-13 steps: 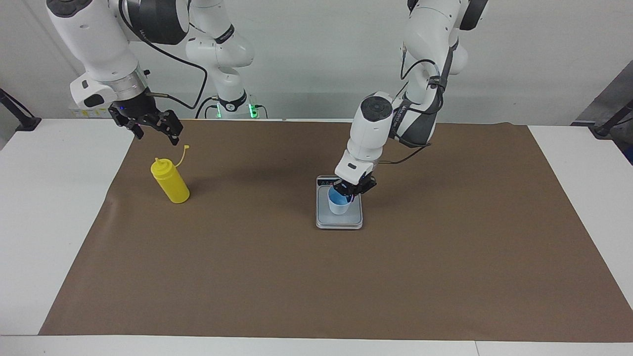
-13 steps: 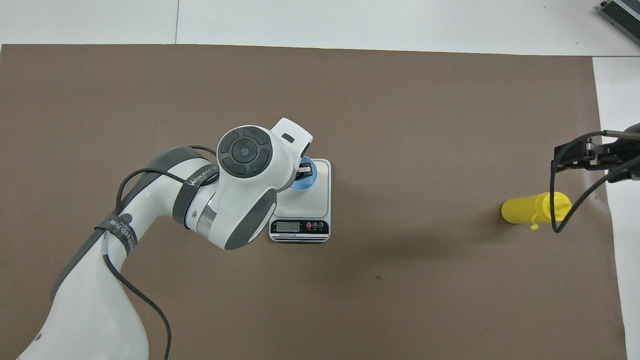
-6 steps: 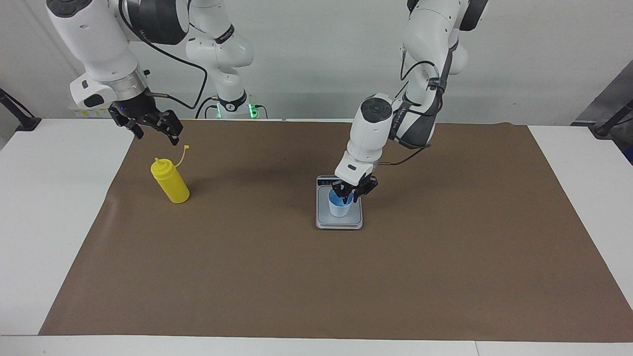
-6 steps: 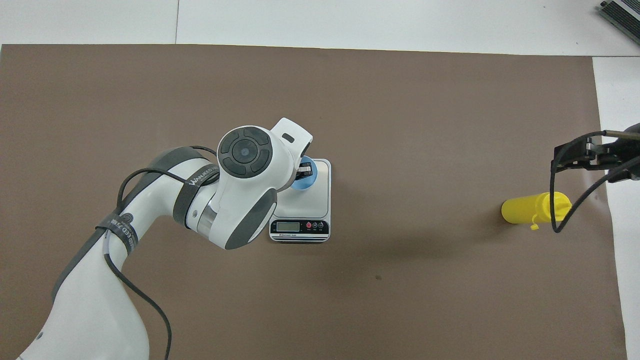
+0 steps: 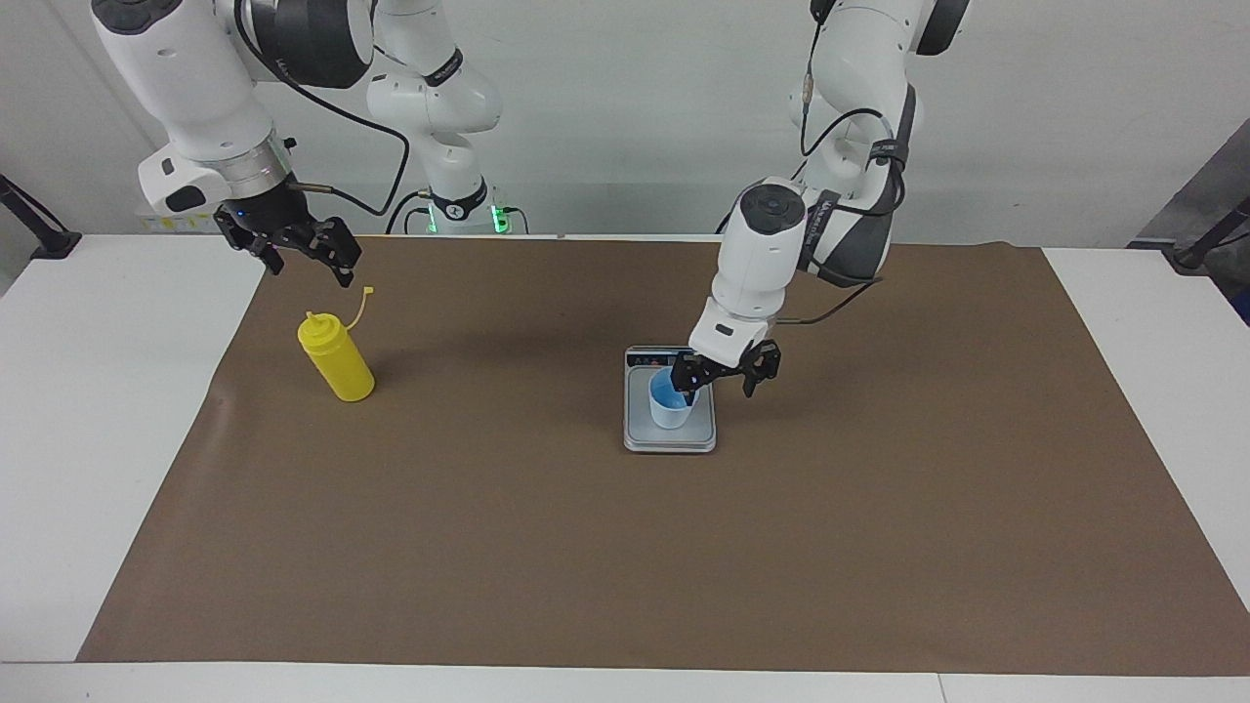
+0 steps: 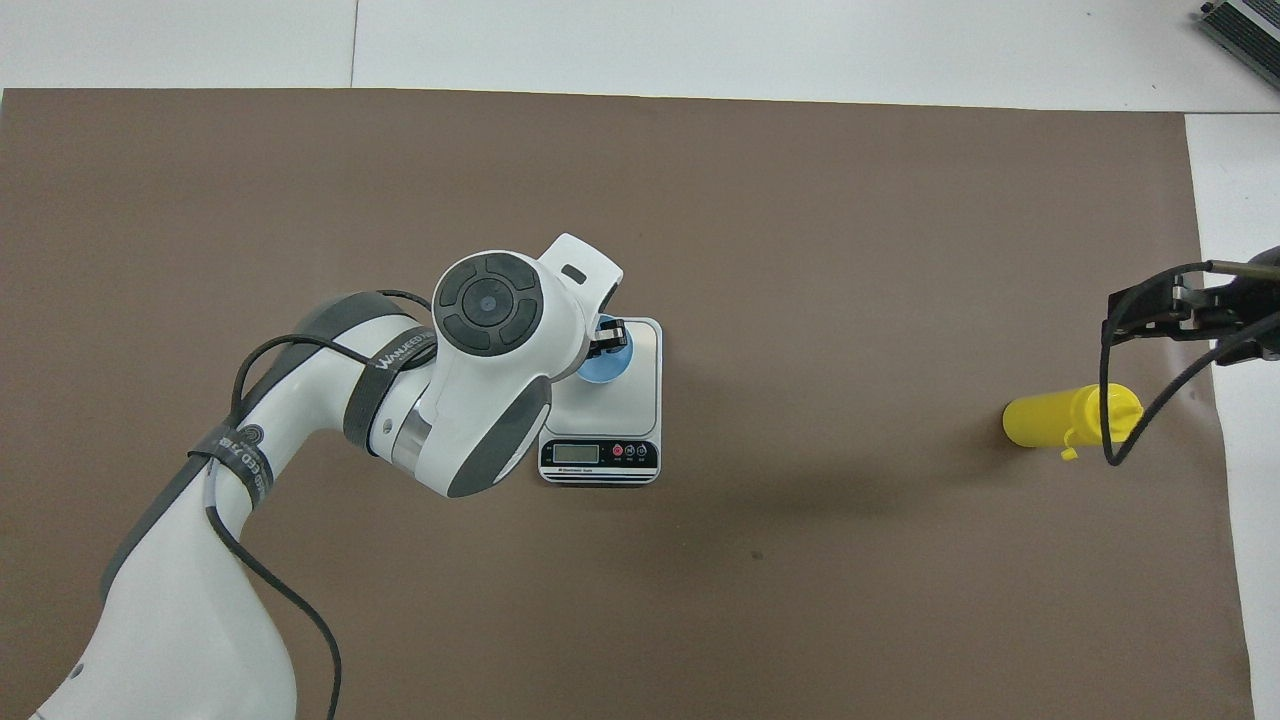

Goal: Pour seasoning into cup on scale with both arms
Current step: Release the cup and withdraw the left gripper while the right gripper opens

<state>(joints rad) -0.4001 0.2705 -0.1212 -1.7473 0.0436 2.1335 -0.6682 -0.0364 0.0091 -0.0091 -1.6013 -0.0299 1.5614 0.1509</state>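
The light blue cup [image 5: 672, 402] stands upright on the silver-grey scale [image 5: 670, 444], also seen in the overhead view [image 6: 604, 366] on the scale [image 6: 640, 395]. My left gripper [image 5: 723, 376] is open just above the cup's rim, toward the left arm's end; one finger [image 5: 687, 377] is at the rim, the other clear of the cup. The yellow seasoning bottle [image 5: 336, 359] stands upright toward the right arm's end, cap [image 5: 367, 290] hanging open. My right gripper [image 5: 311, 256] is open and empty, above the bottle without touching it. It also shows in the overhead view [image 6: 1165, 320] beside the bottle [image 6: 1055, 420].
A brown mat [image 5: 625, 547] covers most of the white table [image 5: 98, 439]. The scale's display strip [image 6: 598, 453] faces the robots. The left arm's white wrist [image 6: 490, 310] hides most of its gripper from above.
My left gripper has opened, let go of the cup's rim and shifted a little toward the left arm's end. The cup stays on the scale. The right arm has not moved.
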